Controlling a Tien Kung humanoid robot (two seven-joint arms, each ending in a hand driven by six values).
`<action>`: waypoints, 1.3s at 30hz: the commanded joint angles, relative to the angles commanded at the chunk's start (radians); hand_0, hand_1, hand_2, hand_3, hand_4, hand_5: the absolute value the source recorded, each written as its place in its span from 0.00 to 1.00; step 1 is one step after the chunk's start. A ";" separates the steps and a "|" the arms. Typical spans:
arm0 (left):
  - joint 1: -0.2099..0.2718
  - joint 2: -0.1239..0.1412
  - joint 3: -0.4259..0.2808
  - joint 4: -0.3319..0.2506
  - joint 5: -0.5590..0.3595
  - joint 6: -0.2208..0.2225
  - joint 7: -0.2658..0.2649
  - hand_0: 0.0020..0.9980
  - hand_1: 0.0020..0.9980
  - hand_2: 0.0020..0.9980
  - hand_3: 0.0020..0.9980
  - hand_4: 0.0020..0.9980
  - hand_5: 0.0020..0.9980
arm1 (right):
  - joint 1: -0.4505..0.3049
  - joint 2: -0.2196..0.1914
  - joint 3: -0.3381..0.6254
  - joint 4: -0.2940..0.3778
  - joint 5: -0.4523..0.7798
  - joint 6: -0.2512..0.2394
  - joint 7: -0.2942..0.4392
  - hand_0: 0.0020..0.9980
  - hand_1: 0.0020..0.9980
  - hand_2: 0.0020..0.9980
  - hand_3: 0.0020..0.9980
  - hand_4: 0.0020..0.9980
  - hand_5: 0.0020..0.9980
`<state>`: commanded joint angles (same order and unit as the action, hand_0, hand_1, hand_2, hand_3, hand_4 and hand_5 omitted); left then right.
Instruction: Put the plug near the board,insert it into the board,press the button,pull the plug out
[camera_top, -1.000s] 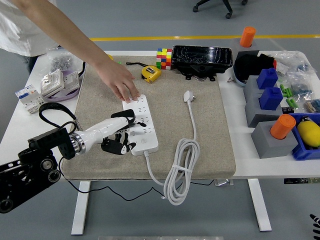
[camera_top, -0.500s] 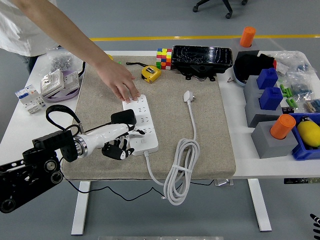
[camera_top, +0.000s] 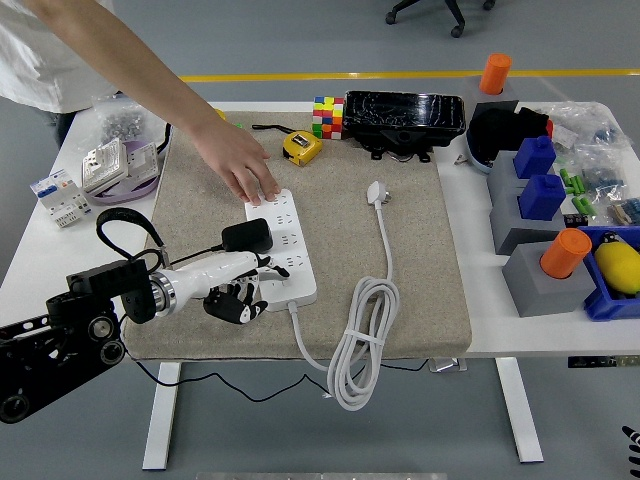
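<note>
While a person's hand (camera_top: 243, 163) presses on the far end of the white board (camera_top: 282, 248), the left hand (camera_top: 236, 282) reaches in at the board's near left side, its fingers close to a black plug (camera_top: 246, 236) above the sockets. Both lie on a tan mat (camera_top: 330, 210). Right of the board, 1 white plug (camera_top: 377, 192) lies loose.

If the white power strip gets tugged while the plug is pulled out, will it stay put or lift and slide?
The power strip looks light, but it would probably stay put. The person's hand pressing its far end holds it down. The mat under it may limit sliding.
</note>
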<state>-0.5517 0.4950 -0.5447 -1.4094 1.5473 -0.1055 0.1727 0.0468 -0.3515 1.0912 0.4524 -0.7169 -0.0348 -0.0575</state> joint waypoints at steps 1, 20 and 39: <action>-0.001 0.000 0.003 0.003 0.000 -0.001 0.003 0.21 0.13 0.23 0.80 0.51 0.00 | 0.000 -0.001 -0.001 0.000 0.000 0.000 0.000 0.66 0.66 0.66 0.56 0.91 0.51; -0.027 -0.012 0.036 0.020 0.011 -0.023 0.035 0.21 0.13 0.23 0.77 0.50 0.00 | -0.001 -0.002 -0.006 0.001 0.003 0.000 0.000 0.66 0.66 0.66 0.56 0.91 0.51; 0.034 -0.030 -0.134 0.012 -0.088 0.030 -0.024 0.22 0.16 0.26 0.64 0.64 0.00 | -0.008 0.003 0.002 -0.001 0.002 -0.001 0.000 0.66 0.66 0.66 0.56 0.91 0.51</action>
<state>-0.5172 0.4646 -0.6784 -1.3971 1.4596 -0.0757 0.1488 0.0390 -0.3488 1.0928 0.4517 -0.7145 -0.0360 -0.0578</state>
